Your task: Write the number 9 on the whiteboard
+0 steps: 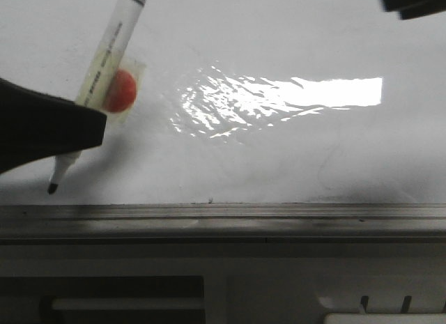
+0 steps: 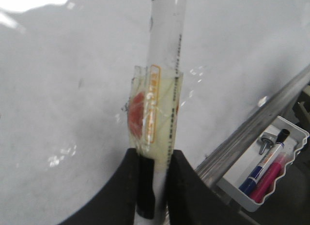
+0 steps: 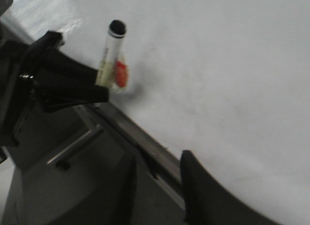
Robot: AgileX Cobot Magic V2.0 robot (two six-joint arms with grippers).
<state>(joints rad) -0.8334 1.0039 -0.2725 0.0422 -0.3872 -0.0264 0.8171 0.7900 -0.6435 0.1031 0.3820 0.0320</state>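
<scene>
White board (image 1: 293,157) is still bare of any 9; the marker (image 1: 104,66) is clamped in the left gripper (image 1: 83,125), tip at the near left. Steady, even contact should be kept. The right gripper (image 3: 157,186) is spread, idle.

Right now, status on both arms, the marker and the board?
Left gripper shut on clear-barrelled black marker, tip at the glossy whiteboard. Right gripper open, empty. No 9 visible yet. Nothing in the way.
</scene>
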